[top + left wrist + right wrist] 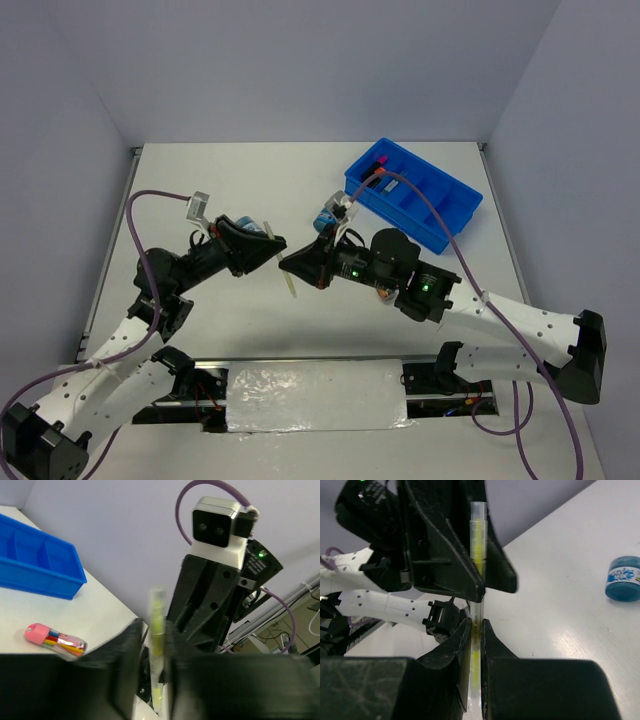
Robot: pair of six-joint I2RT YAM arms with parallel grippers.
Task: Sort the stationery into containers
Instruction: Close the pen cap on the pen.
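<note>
Overhead, reading left to right, I see the left gripper [279,246] hanging over the middle of the table [200,180]. Its jaws stand a little apart on either side of a thin clear pen [477,535] with yellow-green ink, flanking the barrel without clamping it. Facing it tip to tip, the right gripper [289,263] is clenched on the same pen further along the barrel, so the pen spans both sets of fingers.

Just beyond the right gripper, a round blue tub [325,219] sits on the table near the tray's closest corner. A clear tube with a pink cap [54,640], holding coloured sticks, lies near the tray; the right arm hides it from above.

At far right, the blue tray [452,200] holds dark highlighters [380,165] in its far end compartment, with pink and orange caps showing. The right arm's purple cable [465,265] crosses over the tray and masks part of the compartments.
</note>
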